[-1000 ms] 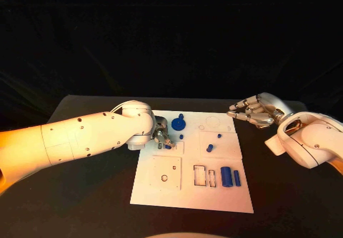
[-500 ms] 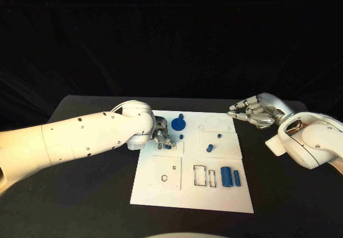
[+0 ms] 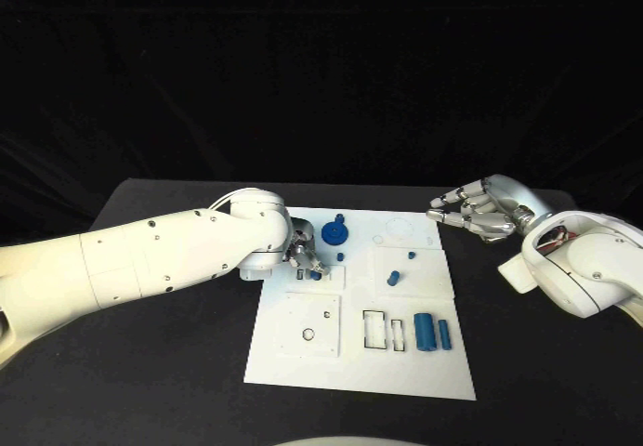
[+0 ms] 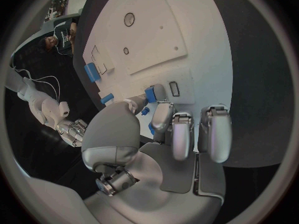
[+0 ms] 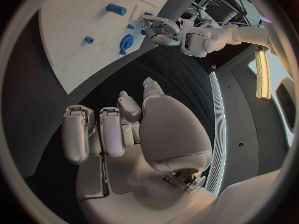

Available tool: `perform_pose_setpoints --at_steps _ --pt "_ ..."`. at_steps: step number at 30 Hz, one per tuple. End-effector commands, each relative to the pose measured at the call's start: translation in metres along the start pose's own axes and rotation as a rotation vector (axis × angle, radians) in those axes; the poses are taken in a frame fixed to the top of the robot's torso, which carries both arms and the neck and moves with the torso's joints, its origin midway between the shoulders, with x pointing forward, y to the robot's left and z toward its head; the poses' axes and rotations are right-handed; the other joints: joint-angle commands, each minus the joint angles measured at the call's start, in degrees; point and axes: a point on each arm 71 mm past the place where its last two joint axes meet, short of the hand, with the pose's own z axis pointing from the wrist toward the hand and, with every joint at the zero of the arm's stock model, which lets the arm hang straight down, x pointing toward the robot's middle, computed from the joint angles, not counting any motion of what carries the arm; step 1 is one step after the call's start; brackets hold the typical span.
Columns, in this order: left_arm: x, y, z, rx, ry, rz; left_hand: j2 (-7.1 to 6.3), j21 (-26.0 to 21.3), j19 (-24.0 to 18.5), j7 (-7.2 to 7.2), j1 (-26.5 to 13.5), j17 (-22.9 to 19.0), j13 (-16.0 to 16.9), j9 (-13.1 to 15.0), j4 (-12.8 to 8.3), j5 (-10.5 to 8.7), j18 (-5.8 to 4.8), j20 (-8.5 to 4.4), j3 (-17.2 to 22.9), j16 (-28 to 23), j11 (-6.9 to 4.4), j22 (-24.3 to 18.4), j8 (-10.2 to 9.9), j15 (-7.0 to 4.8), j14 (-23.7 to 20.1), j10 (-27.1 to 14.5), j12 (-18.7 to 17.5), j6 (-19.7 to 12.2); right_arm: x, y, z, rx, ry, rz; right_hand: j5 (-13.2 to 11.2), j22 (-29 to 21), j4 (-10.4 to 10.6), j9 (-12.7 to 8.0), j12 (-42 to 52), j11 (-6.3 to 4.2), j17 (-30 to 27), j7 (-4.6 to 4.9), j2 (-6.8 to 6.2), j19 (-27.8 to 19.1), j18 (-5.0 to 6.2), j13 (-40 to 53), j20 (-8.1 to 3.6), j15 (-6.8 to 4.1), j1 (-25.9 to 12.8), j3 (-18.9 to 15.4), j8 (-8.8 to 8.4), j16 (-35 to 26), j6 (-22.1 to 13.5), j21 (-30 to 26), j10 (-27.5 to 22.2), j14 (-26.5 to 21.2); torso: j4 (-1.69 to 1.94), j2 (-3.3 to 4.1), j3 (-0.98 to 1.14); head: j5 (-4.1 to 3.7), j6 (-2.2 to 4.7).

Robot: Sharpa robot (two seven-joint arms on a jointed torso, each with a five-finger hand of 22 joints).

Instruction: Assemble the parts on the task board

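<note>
The white task board (image 3: 351,367) lies in the middle of the black table. My left hand (image 3: 300,257) hovers over the board's left edge and pinches a small blue part (image 3: 316,273) (image 4: 150,94) between thumb and a finger, close beside a small rectangular slot (image 4: 174,88). Standing or lying on the board are a blue gear-like piece (image 3: 335,230) (image 5: 127,41), a short blue peg (image 3: 393,276) (image 5: 116,9) and two blue cylinders (image 3: 431,332). My right hand (image 3: 475,213) (image 5: 121,127) hangs off the board's far right corner, its fingers loosely bent and holding nothing.
Two rectangular cut-outs (image 3: 385,333) sit left of the cylinders, and a square plate with a round hole (image 3: 311,322) lies on the board's near left. Tiny blue pieces (image 3: 340,255) (image 3: 410,252) dot the far half. Bare black table surrounds the board.
</note>
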Motion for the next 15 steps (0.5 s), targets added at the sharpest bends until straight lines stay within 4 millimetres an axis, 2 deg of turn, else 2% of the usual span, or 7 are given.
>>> perform_pose_setpoints --at_steps 1,15 --pt "0.0106 0.0063 0.0034 -0.077 0.061 0.027 -0.10 0.3 3.7 -0.03 -1.0 15.1 0.1 0.1 0.5 0.08 -0.76 -0.51 -1.0 0.2 -0.09 11.1 0.3 -0.30 5.9 0.3 0.4 0.5 0.0015 0.0011 -0.0003 -0.010 0.017 -0.003 -0.4 2.5 0.0 0.1 -0.3 -0.44 -0.1 -0.03 0.50 -0.4 1.02 0.0 -0.04 -0.50 -0.2 -0.5 0.12 -0.3 0.3 -0.4 0.0 2.7 0.02 -0.01 -0.03 0.00 -0.03" --pt "0.0106 0.0075 0.0040 -0.080 0.067 0.031 -0.07 0.5 3.9 -0.24 -2.5 15.1 0.4 0.3 1.6 0.04 -0.81 -0.64 -5.1 0.2 -0.26 11.4 0.6 -0.43 5.9 0.6 0.7 0.6 0.0013 0.0008 -0.0008 -0.010 0.021 -0.004 -0.5 2.4 0.2 0.1 -0.3 -0.44 -0.2 -0.03 0.36 -0.5 1.02 -0.1 -0.05 -0.50 -0.4 -0.9 0.11 -0.4 0.3 -0.4 0.0 2.7 -0.02 0.02 -0.03 0.05 -0.01"
